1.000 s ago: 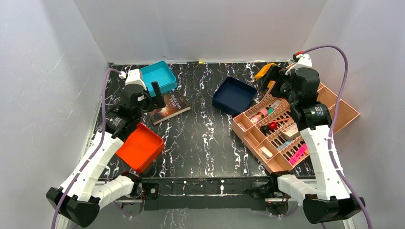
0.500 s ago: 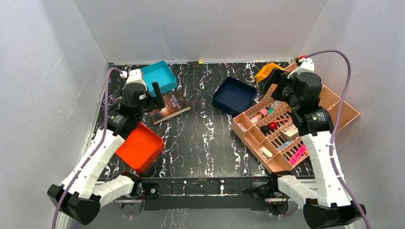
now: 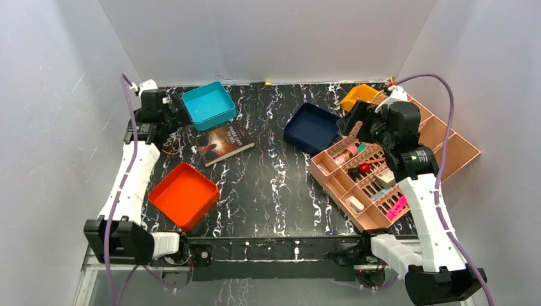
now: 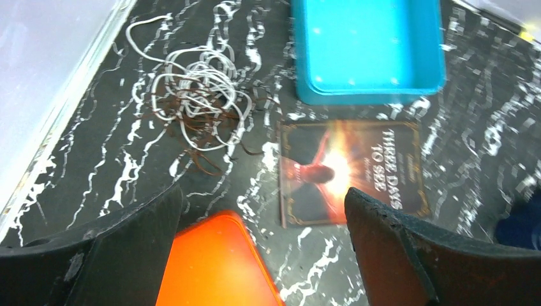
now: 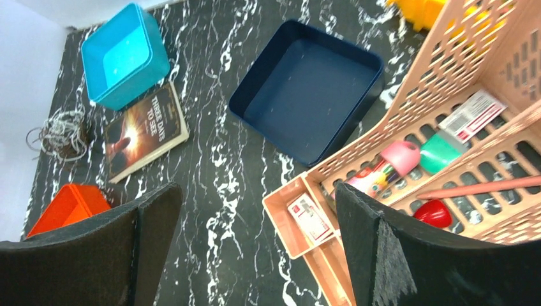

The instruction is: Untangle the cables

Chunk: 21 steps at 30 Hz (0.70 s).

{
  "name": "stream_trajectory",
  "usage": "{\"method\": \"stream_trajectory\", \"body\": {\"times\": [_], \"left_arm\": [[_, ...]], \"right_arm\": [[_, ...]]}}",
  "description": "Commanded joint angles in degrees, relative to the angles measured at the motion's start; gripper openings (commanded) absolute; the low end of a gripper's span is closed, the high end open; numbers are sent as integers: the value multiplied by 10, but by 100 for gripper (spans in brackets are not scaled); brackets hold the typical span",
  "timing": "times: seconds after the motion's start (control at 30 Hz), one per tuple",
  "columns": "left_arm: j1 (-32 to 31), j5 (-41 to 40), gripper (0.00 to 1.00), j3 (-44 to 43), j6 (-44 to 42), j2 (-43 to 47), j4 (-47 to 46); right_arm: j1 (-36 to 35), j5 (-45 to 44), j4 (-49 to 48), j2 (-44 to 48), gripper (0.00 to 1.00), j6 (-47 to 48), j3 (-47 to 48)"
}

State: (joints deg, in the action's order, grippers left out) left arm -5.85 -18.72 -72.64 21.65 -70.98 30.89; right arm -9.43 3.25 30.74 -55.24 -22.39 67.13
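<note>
The cables (image 4: 198,102) lie as one whitish and dark brown tangle on the black marbled table, near its left edge and left of the book. In the top view the cables (image 3: 171,148) show only partly, beside my left arm. They are small at the far left in the right wrist view (image 5: 60,134). My left gripper (image 4: 261,210) hangs open and empty above the table, nearer than the tangle, over a corner of the orange tray (image 4: 217,268). From above, the left gripper (image 3: 171,119) is at the far left. My right gripper (image 5: 255,210) is open and empty, high beside the pink organizer (image 3: 354,119).
A teal tray (image 3: 208,105) and a book (image 3: 224,143) lie just right of the tangle. The orange tray (image 3: 185,194) sits front left and a navy tray (image 3: 312,127) at centre back. A pink organizer (image 3: 383,172) full of small items fills the right, with a yellow thing (image 3: 357,95) behind it.
My left arm has swung back and left toward the far-left corner, off the orange tray. The right gripper has shifted slightly left and down. Both stay open.
</note>
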Motion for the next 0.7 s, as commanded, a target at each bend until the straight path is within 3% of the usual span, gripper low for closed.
{"method": "stream_trajectory", "body": {"times": [0.0, 0.27, 0.67], "left_arm": [[57, 30, 98, -33, -4, -55, 2], [171, 103, 98, -55, 36, -174, -55], [187, 51, 98, -157, 126, -321, -7]], "right_arm": [[2, 64, -1, -9, 98, -21, -24], [2, 90, -7, -11, 98, -46, -78], [1, 73, -10, -14, 98, -42, -95]]}}
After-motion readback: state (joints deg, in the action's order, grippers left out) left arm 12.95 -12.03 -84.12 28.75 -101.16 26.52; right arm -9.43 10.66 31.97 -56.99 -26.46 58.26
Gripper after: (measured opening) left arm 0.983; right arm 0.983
